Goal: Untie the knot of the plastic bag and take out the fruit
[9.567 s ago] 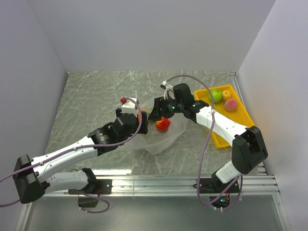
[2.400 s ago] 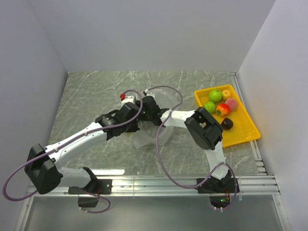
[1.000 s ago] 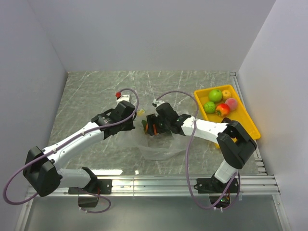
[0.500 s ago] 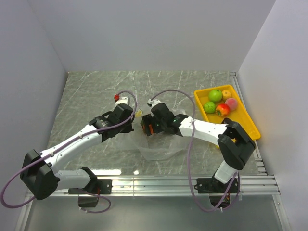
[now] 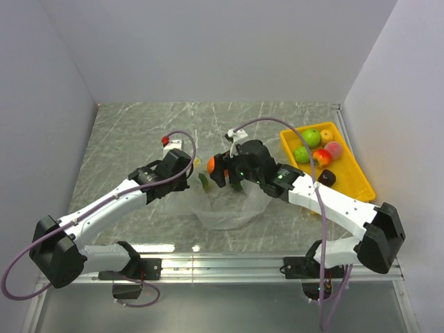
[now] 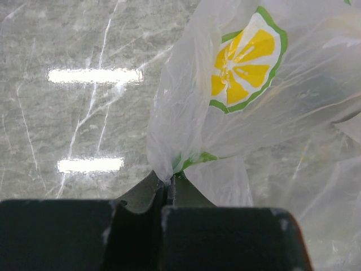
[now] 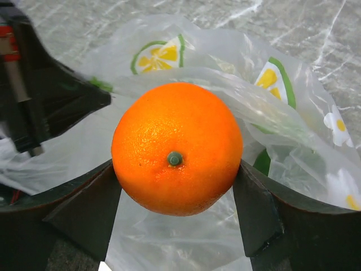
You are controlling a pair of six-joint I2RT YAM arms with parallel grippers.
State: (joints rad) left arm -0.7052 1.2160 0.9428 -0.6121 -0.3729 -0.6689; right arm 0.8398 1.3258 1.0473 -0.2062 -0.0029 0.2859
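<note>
The plastic bag [image 5: 229, 208] lies crumpled in the middle of the table, clear film with lemon prints [image 6: 248, 56]. My left gripper [image 5: 189, 179] is shut on a bunched edge of the film [image 6: 168, 179] at the bag's left side. My right gripper [image 5: 216, 168] hovers just above the bag's upper left part, shut on an orange [image 7: 177, 148] held between its two fingers [image 7: 96, 209], clear of the film. The same orange [image 5: 211, 166] shows in the top view. The knot is not in view.
A yellow tray [image 5: 350, 198] sits at the right edge with two green apples [image 5: 311, 137], a peach [image 5: 333, 148], a red fruit [image 5: 321, 158] and a dark fruit [image 5: 327, 177]. White walls close in the table on three sides.
My right gripper has risen out of the bag with the orange, moving slightly toward the back, and its elbow has swung right. The left gripper stays clamped on the film.
</note>
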